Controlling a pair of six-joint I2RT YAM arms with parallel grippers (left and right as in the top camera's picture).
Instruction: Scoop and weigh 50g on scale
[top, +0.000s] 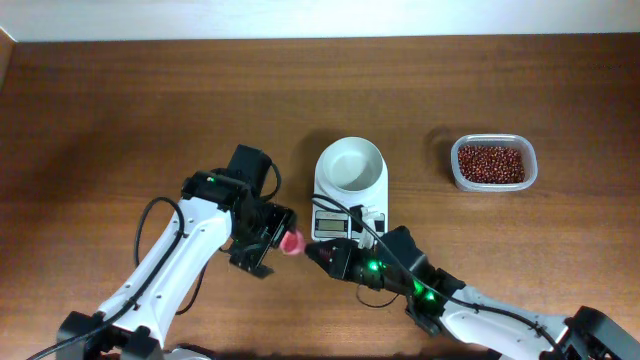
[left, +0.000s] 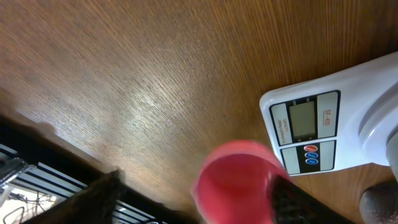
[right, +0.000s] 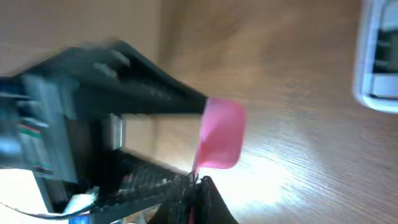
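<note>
Slip risk: left gripper (top: 281, 240) is standing wide apart around the pink scoop (top: 292, 242), and right gripper (top: 312, 252) is pinching just its thin handle. Weak pinch is risking a drop beside the scale (top: 349, 187).

Of the 3 views, the overhead is the cleanest. Bright, even light falls from above, the grain of the surface (top: 120, 100) is sharp, and the arms throw only soft, short shadows. The white bowl of the scale (top: 350, 190) is nearly washed out. Green lamps glow on the right arm (top: 400, 275).

In the left wrist view a pale sheen lies on the wood beside the scale. The scale's display is fairly crisp, but the pink scoop (left: 239, 180), close to the lens, is a soft blur.

The right wrist view is smeared throughout. The left tool (right: 196, 140) streaks, the scoop's edges are fuzzy, and glare whitens the wood between scoop and scale.
</note>
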